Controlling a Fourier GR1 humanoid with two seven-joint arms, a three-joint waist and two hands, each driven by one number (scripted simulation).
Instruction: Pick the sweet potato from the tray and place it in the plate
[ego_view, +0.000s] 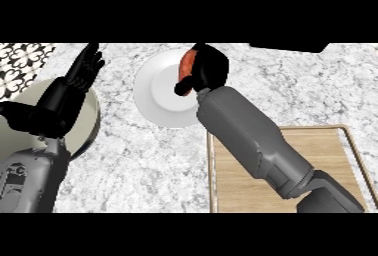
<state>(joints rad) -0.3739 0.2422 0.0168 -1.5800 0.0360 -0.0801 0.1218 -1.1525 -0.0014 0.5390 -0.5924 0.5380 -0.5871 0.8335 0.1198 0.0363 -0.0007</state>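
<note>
Speckled grey-white stone is forming the counter (140, 165), its surface mottled and matte. At the far left corner a patch of black-and-white patterned tile (21, 62) is showing. Just below it a round, pale greenish dish (87, 125) is lying flat, and the left hand (70, 95) is resting over it, fingers straight and pointing up toward the far edge, holding nothing, its grey forearm coming in from the lower left. Further right, a round white plate (159, 90) with a smooth glossy face is sitting on the stone. Over the plate's right side the right hand (205, 72) is hovering with its black fingers curled round the sweet potato (187, 64), an orange-red oblong showing at the hand's left edge; whether the potato is touching the plate cannot be told. The right forearm is slanting up from the lower right, crossing over a rectangular wooden tray (236, 195) with a light grain and raised rim, and hiding much of it.
</note>
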